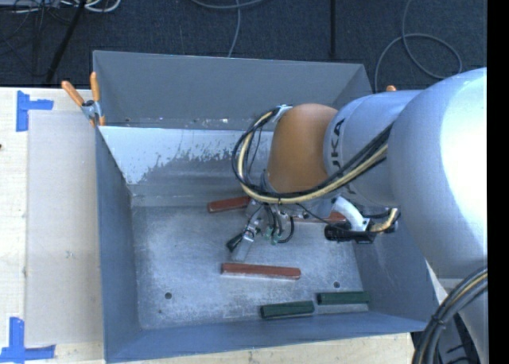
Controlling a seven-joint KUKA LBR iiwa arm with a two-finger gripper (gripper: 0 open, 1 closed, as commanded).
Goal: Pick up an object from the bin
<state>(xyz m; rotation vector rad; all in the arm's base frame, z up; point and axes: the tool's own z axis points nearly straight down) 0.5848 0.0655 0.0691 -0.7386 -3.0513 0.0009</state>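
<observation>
one grey metal bin (119, 219) holds five flat bars. one arm (445, 172) with an orange wrist cover (301, 148) reaches in from the right. its gripper (248, 237) is low over the middle of the floor; whether the jaws are apart or together i cannot tell. three are red-brown: a long red-brown bar (261, 272) lies just in front of the gripper, a shorter red-brown bar (228, 205) lies behind it, partly hidden, and a third shows in part under the arm, right of the gripper. two are dark green, near the front wall: a left dark green bar (288, 310) and a right dark green bar (343, 299).
</observation>
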